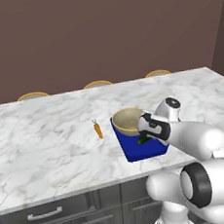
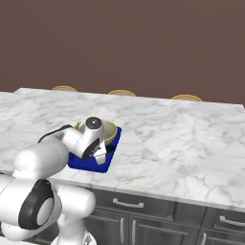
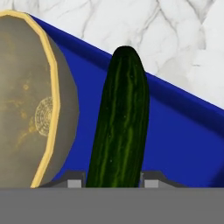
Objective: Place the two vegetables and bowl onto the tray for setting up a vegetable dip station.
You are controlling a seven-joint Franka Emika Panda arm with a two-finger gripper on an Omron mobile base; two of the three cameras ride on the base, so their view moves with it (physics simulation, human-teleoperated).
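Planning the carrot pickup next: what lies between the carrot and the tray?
Bare marble counter separates the carrot from the tray, in the left base view.

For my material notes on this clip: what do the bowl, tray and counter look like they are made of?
Bowl: likely glazed ceramic or stoneware, with a tan rim and a mottled olive-brown inside. Tray: probably plastic or painted metal, being uniform deep blue and matte with a low rim. Counter: looks like polished marble, white with grey veining. All rendered, so these are guesses.
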